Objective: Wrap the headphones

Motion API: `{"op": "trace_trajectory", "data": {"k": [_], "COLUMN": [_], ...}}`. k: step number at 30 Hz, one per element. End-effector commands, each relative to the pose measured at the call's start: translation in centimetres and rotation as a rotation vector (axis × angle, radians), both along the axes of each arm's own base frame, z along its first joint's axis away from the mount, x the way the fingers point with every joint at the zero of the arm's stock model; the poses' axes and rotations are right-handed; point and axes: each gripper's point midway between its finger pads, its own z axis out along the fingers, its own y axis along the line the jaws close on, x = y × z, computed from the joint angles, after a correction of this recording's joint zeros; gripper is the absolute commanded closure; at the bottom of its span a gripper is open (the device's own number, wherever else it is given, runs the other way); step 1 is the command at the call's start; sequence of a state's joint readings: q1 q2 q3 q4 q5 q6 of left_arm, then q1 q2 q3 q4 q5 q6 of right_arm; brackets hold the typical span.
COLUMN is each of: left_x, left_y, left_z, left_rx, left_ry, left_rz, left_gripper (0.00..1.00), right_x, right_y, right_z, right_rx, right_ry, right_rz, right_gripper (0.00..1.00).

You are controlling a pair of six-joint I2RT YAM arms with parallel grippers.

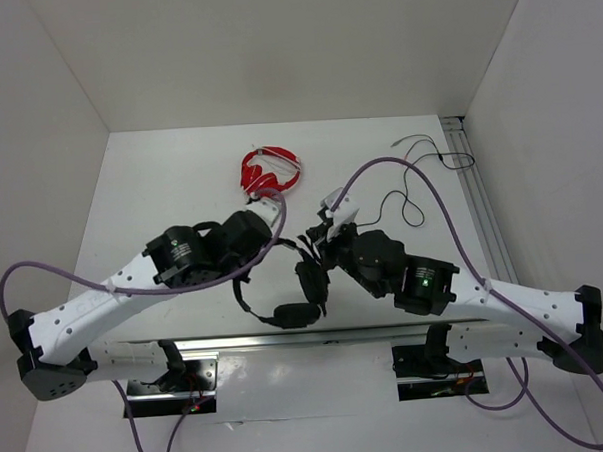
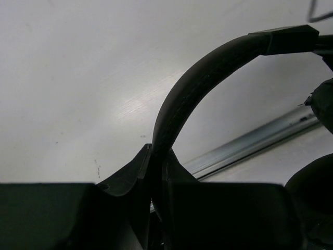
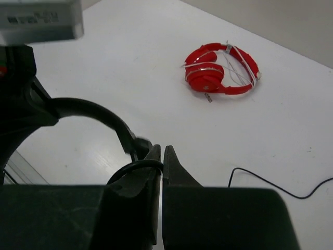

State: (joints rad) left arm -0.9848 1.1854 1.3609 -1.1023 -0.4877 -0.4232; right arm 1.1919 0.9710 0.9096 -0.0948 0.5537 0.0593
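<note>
My left claw [image 2: 157, 152] is pressed together on the thin black headband [image 2: 179, 88] of the black over-ear headphones with round padded earcups [image 1: 310, 283]. The headband comes out from between the two fingers and makes an arch up and to the right, above the white desk [image 1: 169, 182], until it reaches its thicker end piece. Behind the arch a silver metal rail [image 2: 250, 147] crosses the desk surface.

My right claw [image 3: 162, 152] is also pressed together, with the two tips almost touching. A small loop of the long thin black cable [image 3: 136, 164] goes into the slit between the tips, so this claw pinches the cable there. Just to the left of it, the headband curves down.

As landmark I take the small red headphones with a white wire around them [image 1: 271, 171], which lie flat on the desk. The black headphones are on the side of the red headphones that faces my bases, a little to the right, between my two wrists. Both claws are on this same side, near the red headphones but not touching them. The rest of the cable lies loose on the desk to the right of the red headphones, in some curves, well apart from them. Whether the earcups rest on the desk, I cannot tell.
</note>
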Motion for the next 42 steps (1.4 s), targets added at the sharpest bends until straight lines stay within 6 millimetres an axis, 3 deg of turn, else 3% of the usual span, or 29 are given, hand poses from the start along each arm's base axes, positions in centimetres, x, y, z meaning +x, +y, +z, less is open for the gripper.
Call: {"op": "trace_trajectory", "data": {"k": [1,9,14,17,21,22,28,32,35,36,38,39,42], "left_x": [-2.0,-6.4,-5.2,-4.2,-4.1,-4.2,-5.5,-5.7,-5.7,-5.6,-5.6,-5.7,-5.3], "left_y": [-4.5,-7.6,-6.1,-4.6,-3.4,-3.5,-4.4,-4.5,-4.3,-3.8,-3.4,-3.3,-2.1], "left_z": [-0.1,-0.5,1.4,3.6,5.1,5.4,5.0,6.0,7.1,7.5,8.3,8.6,9.4], "left_rx": [-0.036,-0.077,-0.092,-0.117,-0.146,-0.157,-0.191,-0.230,-0.257,-0.266,-0.283,-0.292,-0.277], "left_ry": [0.030,0.100,0.015,-0.075,-0.124,-0.122,-0.070,-0.082,-0.103,-0.115,-0.119,-0.117,-0.115], "left_rz": [-0.209,-0.463,-0.380,-0.314,-0.290,-0.296,-0.374,-0.384,-0.381,-0.354,-0.328,-0.321,-0.245], "left_gripper": [1.00,1.00,1.00,1.00,1.00,1.00,1.00,1.00,1.00,1.00,1.00,1.00,1.00], "right_x": [-0.2,-0.1,-0.5,-1.1,-3.0,-3.3,-4.2,-2.6,-2.5,-2.6,-2.9,-3.1,-2.4], "right_y": [-0.4,-0.7,-0.2,0.4,1.9,2.1,3.4,4.0,4.9,5.1,5.8,6.0,6.2], "right_z": [0.0,-1.1,-1.6,-1.6,-0.9,-0.3,0.1,-1.2,-2.3,-3.9,-4.3,-5.7,-6.4], "right_rx": [-0.111,-0.171,-0.184,-0.170,-0.118,-0.094,-0.056,-0.076,-0.038,-0.052,-0.005,-0.019,0.013], "right_ry": [-0.019,-0.007,-0.001,-0.006,-0.041,-0.050,-0.075,-0.049,-0.017,0.004,0.021,0.039,0.049], "right_rz": [0.016,0.004,0.048,0.103,0.255,0.277,0.376,0.380,0.440,0.465,0.513,0.529,0.524], "right_gripper": [1.00,0.99,0.94,0.88,0.70,0.58,0.34,0.32,0.30,0.30,0.29,0.28,0.25]}}
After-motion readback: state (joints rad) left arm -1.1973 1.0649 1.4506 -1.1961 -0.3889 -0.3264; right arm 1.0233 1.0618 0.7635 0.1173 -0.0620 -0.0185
